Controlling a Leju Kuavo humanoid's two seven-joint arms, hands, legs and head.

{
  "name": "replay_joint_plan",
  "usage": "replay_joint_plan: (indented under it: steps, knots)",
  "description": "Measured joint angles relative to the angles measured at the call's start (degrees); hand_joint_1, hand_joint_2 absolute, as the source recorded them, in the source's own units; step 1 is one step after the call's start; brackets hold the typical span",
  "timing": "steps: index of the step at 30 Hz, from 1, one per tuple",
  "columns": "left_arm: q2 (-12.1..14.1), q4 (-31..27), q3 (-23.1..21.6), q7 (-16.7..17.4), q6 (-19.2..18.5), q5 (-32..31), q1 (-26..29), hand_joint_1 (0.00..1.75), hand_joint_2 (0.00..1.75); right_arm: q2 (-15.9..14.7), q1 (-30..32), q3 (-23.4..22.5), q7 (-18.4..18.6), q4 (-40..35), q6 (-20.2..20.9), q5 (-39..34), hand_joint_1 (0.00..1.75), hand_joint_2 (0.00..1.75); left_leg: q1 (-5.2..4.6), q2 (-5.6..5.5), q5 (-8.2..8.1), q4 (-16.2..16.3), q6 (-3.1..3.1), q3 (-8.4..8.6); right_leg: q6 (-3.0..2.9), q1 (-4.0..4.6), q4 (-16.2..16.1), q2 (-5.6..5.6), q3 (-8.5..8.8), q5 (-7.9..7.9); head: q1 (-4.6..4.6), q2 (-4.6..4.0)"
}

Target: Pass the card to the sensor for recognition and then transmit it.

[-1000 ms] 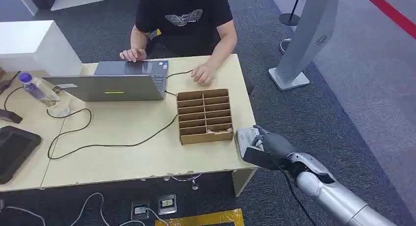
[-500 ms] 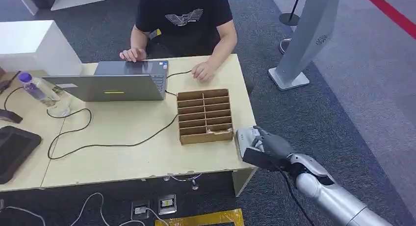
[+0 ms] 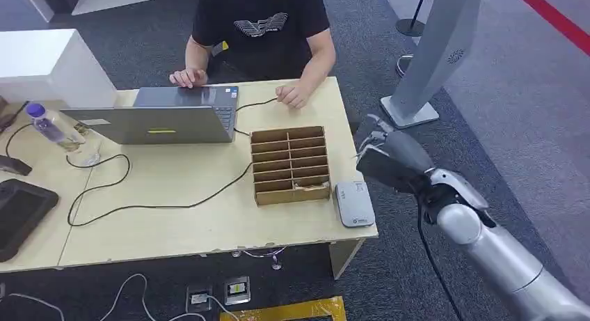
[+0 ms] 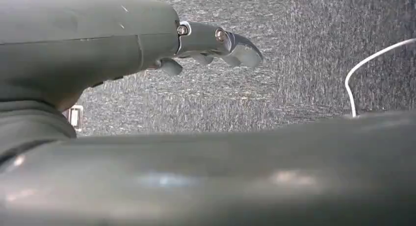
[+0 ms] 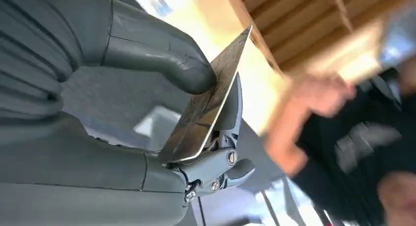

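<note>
One right robot hand (image 3: pixel 387 156) pinches the card (image 5: pixel 206 106) between thumb and fingers (image 5: pixel 230 108), raised off the right end of the table (image 3: pixel 174 216), above and beyond the grey sensor (image 3: pixel 354 203). The left robot hand (image 4: pixel 216 42) holds nothing.

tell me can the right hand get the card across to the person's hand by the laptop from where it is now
Probably yes. The right hand holds the card raised off the table's right edge, and the person's hand rests on the far corner; only open tabletop, the grey sensor and the low divider box lie nearby.
</note>
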Motion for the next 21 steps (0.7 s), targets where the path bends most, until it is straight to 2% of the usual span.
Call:
replay_joint_plan:
  steps: [5, 9, 14, 21]
  knots:
    - [-0.1, 0.0, -0.5, -0.1, 0.0, 0.0, 0.0, 0.00, 0.00, 1.0, -4.9, -1.5, -3.4, -0.5, 0.2, 3.7, 1.75, 1.75, 0.00, -0.01, 0.00, 0.0, 0.00, -0.01, 0.00, 0.00, 0.0, 0.01, 0.00, 0.00, -0.02, 0.00]
    - [-0.3, 0.0, -0.9, -0.2, -0.4, 0.0, -0.2, 0.00, 0.00, 3.8, -7.3, -1.3, -7.1, 2.3, -0.9, 6.2, 1.75, 1.75, 0.05, -0.03, 0.00, 0.0, 0.00, -0.04, -0.01, 0.04, 0.0, -0.03, 0.01, -0.01, 0.00, 0.00]
    - [-0.5, 0.0, -1.0, -0.2, -0.5, -0.2, -0.3, 0.00, 0.00, 8.9, -10.4, -0.6, -11.2, 10.4, -3.5, 9.1, 1.75, 1.75, 0.07, -0.02, 0.01, 0.0, -0.02, -0.06, -0.01, 0.05, 0.0, -0.01, -0.01, -0.01, 0.02, 0.00]
    - [-0.5, 0.0, -1.9, 0.3, -0.5, -0.5, -0.3, 0.00, 0.00, 15.3, -13.6, 0.6, -14.2, 22.4, -6.6, 11.2, 1.75, 1.75, 0.07, -0.03, 0.02, 0.0, -0.03, -0.07, -0.02, 0.06, 0.0, -0.02, -0.02, -0.01, 0.02, 0.00]
